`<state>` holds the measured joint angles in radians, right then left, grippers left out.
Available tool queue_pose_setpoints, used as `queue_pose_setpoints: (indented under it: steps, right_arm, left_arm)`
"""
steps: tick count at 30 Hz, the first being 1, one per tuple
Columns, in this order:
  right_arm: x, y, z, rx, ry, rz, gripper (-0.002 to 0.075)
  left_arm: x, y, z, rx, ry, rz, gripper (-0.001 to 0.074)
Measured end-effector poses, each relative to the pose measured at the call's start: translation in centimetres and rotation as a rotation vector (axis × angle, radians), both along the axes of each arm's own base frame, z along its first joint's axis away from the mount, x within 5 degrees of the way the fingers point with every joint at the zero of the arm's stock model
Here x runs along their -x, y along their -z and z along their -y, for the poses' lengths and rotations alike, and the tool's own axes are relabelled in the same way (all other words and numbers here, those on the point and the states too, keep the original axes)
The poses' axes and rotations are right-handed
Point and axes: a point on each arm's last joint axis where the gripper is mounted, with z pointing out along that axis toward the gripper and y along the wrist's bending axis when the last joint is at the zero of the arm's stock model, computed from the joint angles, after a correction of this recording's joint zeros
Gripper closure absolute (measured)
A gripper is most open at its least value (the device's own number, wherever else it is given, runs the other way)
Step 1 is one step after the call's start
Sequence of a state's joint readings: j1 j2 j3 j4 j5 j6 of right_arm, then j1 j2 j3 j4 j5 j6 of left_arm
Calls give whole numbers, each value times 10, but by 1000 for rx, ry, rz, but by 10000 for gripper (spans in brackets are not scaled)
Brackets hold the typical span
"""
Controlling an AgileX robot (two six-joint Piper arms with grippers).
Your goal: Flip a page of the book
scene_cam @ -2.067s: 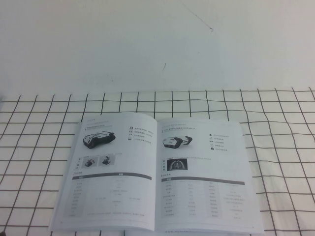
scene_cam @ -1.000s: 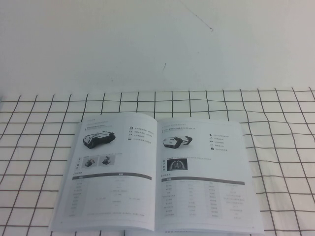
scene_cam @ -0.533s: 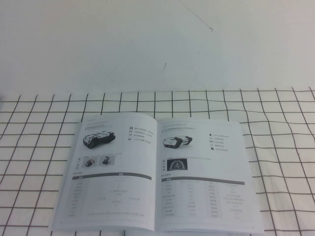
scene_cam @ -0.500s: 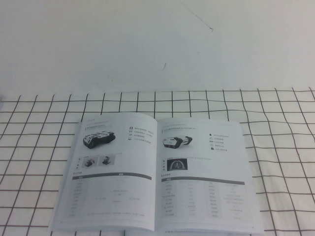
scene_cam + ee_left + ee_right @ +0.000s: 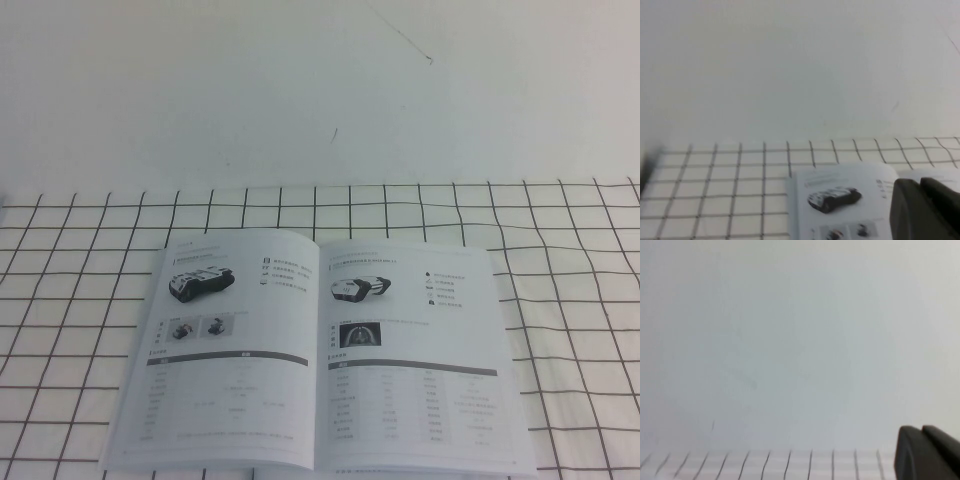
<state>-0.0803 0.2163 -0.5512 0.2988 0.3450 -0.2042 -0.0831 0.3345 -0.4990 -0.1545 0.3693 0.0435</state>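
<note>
The book [image 5: 315, 350] lies open and flat on the checked cloth, near the front edge of the high view. Its right-hand page [image 5: 420, 360] carries a dark machine photo, an icon column, a small dark photo and a grey-headed table. Neither arm shows in the high view. In the left wrist view my left gripper [image 5: 920, 186] hangs back from the book [image 5: 840, 200], its black fingers pressed together on nothing. My right gripper [image 5: 921, 431] is likewise shut and empty, facing the wall and the cloth's far edge.
A white cloth with a black grid [image 5: 580, 300] covers the table on both sides of the book. A plain white wall [image 5: 300, 90] rises behind it.
</note>
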Motion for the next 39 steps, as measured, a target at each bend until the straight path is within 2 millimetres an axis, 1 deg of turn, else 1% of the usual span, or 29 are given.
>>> queue_pose_setpoints:
  steps: [3, 6, 9, 11, 13, 15, 18, 21, 24, 28, 31, 33, 34, 36, 39]
  right_arm:
    - [-26, 16, -7, 0, -105, -241, 728]
    - [-46, 27, -17, 10, -250, -404, 728]
    - [-65, 34, -25, 47, -392, -533, 728]
    - [-82, 38, -28, 60, -468, -618, 728]
    - [-98, 42, -30, 79, -525, -670, 728]
    - [-118, 46, -29, 102, -564, -705, 727]
    - [-148, 54, -29, 107, -598, -765, 727]
    - [-176, 67, -35, 108, -632, -828, 727]
    - [-198, 82, -48, 112, -668, -877, 727]
    - [-219, 101, -72, 130, -740, -942, 727]
    - [-234, 119, -88, 138, -786, -1002, 726]
    - [-245, 131, -94, 131, -800, -1036, 701]
    - [-250, 135, -95, 128, -802, -1049, 671]
    - [-259, 145, -97, 121, -806, -1078, 572]
    - [-267, 157, -99, 113, -811, -1112, 379]
  left_arm:
    - [-21, 3, 9, 123, 51, -135, 737]
    - [-46, 3, 20, 158, 139, -299, 737]
    - [-77, 3, 33, 184, 243, -445, 737]
    - [-97, 2, 43, 196, 334, -508, 737]
    - [-119, -1, 52, 235, 422, -539, 737]
    - [-141, 2, 62, 235, 506, -570, 737]
    - [-171, 16, 74, 195, 555, -633, 737]
    - [-191, 33, 88, 123, 567, -692, 737]
    - [-205, 52, 104, 49, 555, -740, 737]
    - [-217, 81, 124, 18, 531, -810, 737]
    - [-223, 103, 138, -3, 525, -857, 737]
    - [-228, 122, 142, -17, 514, -896, 737]
    - [-230, 129, 143, -21, 507, -907, 737]
    - [-234, 146, 145, -19, 487, -947, 737]
    - [-238, 165, 146, -11, 461, -995, 737]
